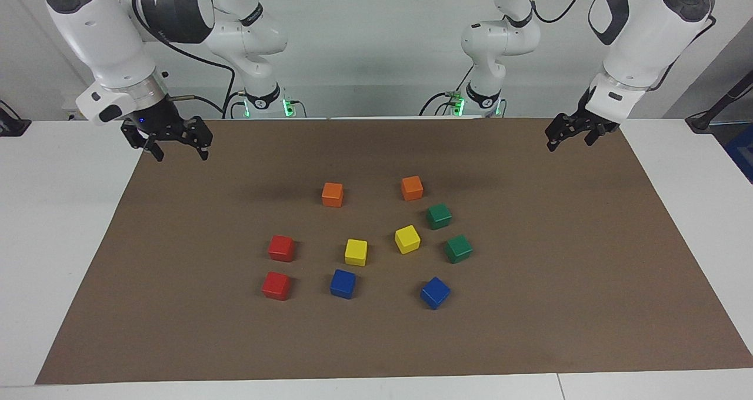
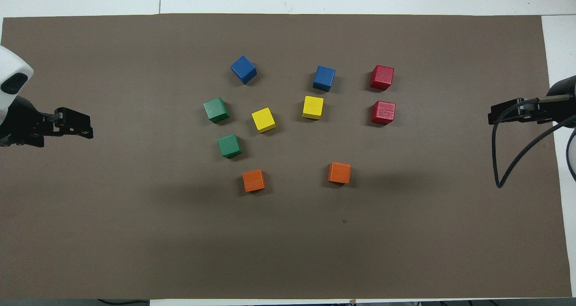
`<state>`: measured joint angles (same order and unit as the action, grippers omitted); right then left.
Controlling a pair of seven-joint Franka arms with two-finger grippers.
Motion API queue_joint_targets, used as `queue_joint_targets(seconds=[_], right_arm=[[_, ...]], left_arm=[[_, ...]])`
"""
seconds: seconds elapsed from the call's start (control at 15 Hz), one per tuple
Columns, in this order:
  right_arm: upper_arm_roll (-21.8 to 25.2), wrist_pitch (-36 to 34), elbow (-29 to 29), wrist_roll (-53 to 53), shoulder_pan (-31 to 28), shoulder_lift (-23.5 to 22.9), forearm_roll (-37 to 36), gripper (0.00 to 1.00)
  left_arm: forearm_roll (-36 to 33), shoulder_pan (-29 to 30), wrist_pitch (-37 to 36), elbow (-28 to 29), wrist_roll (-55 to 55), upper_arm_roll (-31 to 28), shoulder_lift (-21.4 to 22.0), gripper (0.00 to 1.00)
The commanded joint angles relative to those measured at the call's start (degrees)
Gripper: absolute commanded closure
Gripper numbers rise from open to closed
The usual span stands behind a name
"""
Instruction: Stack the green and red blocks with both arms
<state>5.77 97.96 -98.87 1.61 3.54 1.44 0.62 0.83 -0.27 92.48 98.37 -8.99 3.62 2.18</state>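
Two green blocks lie apart on the brown mat toward the left arm's end: one (image 1: 439,216) (image 2: 229,145) nearer the robots, one (image 1: 458,249) (image 2: 216,110) farther. Two red blocks lie apart toward the right arm's end: one (image 1: 281,248) (image 2: 383,112) nearer the robots, one (image 1: 276,286) (image 2: 382,77) farther. My left gripper (image 1: 569,142) (image 2: 85,127) hangs open and empty over its end of the mat. My right gripper (image 1: 179,152) (image 2: 495,116) hangs open and empty over its end of the mat. Both arms wait.
Two orange cubes (image 1: 332,194) (image 1: 412,187) lie nearest the robots. Two yellow cubes (image 1: 356,252) (image 1: 407,239) lie between the reds and greens. Two blue cubes (image 1: 343,283) (image 1: 435,292) lie farthest. The brown mat (image 1: 529,329) covers the white table.
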Motion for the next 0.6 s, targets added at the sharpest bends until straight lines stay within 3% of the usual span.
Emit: queue_joint_targets(seconds=[0.0,0.53], right_arm=[[-0.2,-0.1,-1.1,0.9,-0.2,1.2,0.9,0.00],[-0.3,-0.1,-1.0,0.9,-0.2,1.2,0.9,0.00]], left_arm=[[-1.0,0.4,0.6,-0.3,0.8,0.3,-0.4,0.00],[-1.0,0.0,0.3,-0.7,-0.8,0.2,-0.6,0.00]])
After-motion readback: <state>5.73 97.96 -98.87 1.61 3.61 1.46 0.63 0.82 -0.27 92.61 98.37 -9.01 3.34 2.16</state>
